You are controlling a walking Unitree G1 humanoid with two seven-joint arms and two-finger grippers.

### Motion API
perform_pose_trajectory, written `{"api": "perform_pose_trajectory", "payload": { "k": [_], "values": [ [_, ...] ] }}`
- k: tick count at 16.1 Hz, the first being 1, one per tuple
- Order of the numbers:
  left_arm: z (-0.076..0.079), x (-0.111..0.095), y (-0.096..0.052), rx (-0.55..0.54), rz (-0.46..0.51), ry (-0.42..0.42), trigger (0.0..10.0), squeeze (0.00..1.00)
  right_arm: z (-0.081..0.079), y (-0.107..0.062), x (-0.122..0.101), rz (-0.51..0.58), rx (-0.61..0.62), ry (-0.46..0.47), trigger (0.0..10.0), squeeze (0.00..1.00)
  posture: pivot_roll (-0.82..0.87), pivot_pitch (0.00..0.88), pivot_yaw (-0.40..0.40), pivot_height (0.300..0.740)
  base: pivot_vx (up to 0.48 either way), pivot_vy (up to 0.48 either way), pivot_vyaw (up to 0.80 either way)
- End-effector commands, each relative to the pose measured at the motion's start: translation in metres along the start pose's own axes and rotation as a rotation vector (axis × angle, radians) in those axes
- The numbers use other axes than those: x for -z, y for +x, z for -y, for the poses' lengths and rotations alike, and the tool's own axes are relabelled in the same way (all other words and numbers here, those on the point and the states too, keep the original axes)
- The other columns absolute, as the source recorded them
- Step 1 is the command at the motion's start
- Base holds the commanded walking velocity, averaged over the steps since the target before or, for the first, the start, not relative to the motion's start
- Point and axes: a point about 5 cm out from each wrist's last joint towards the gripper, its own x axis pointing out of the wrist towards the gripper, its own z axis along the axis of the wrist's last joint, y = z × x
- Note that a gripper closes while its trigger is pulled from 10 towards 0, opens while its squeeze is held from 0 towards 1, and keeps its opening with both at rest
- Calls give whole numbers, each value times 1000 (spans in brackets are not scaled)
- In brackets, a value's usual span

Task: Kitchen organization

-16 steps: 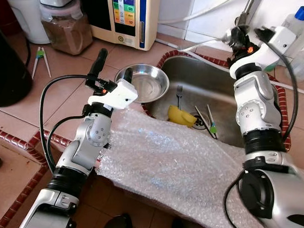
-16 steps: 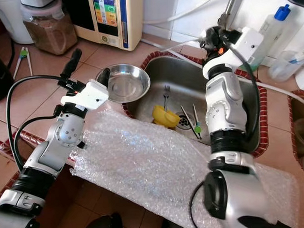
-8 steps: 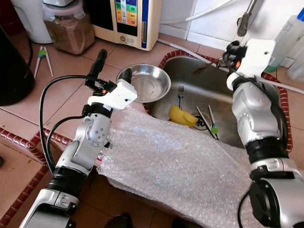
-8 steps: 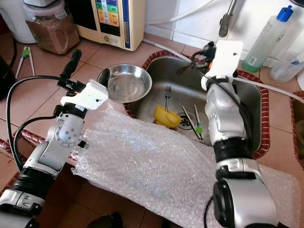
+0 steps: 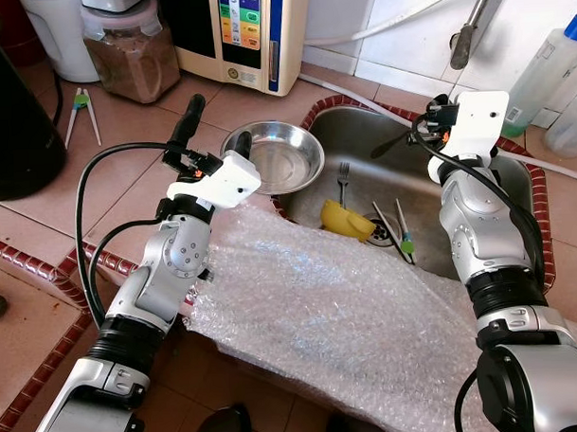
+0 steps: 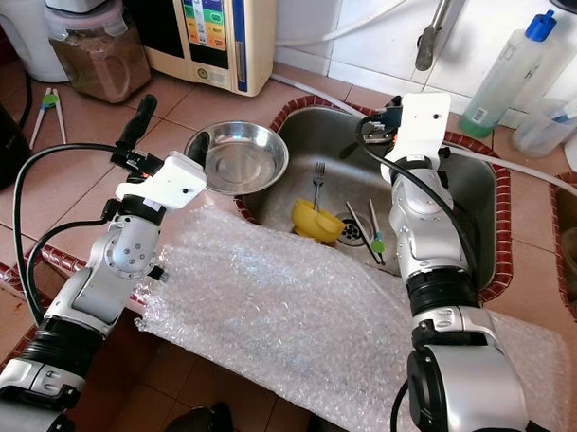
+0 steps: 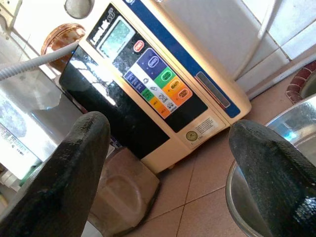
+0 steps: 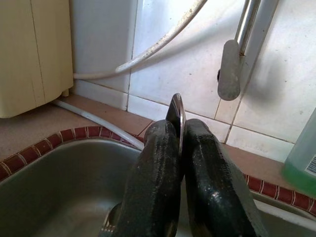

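1. Left eye view, taken left to right with the sink [image 5: 477, 186] as landmark. Far left of the sink, on the tiled counter: a clear jar [image 5: 124, 53] of brown powder, lid on; just beside it a cream water purifier [image 5: 244, 33] with a black front and coloured buttons.
2. Steel bowl [image 5: 277, 155] sits on the counter at the sink's left rim, slightly overhanging it. Nothing visible inside.
3. Left gripper [image 5: 214, 133] is poised over the counter just left of the bowl, fingers spread wide, grasping nothing. Left wrist view: one finger [image 7: 59, 173] on each side, purifier and bowl rim between them.
4. Sink basin contents: a fork [image 5: 342, 181] lying near the left wall, a yellow cup-like item [image 5: 345, 219] tipped on its side next to the drain, and a pair of chopsticks [image 5: 400, 229] with green ends just right of the drain.
5. Bubble wrap [image 5: 339, 309] lies across the sink's near edge and the counter in front.
6. Right gripper [image 5: 414, 136] is above the basin, toward its back wall, clenched on a thin metal utensil [image 8: 177, 116]. Right wrist view: bright flat metal handle, end protruding above the fingertips; the working end is hidden below the fingers, type cannot be told.
7. Utensil long axis runs across the fingers; the exposed end points up.
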Motion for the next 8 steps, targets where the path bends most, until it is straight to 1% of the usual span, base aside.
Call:
{"api": "perform_pose_trajectory", "payload": {
  "k": [1, 8],
  "values": [
    [0, -1, 2, -1, -5, -14, 10000, 1000, 5, 0, -2, 11, 10, -12, 0, 0, 52, 118, -58, 740, 0, 0, 0],
    [0, -1, 2, -1, -5, -14, 10000, 1000, 5, 0, -2, 11, 10, -12, 0, 0, 52, 118, -58, 740, 0, 0, 0]
  ]
}}
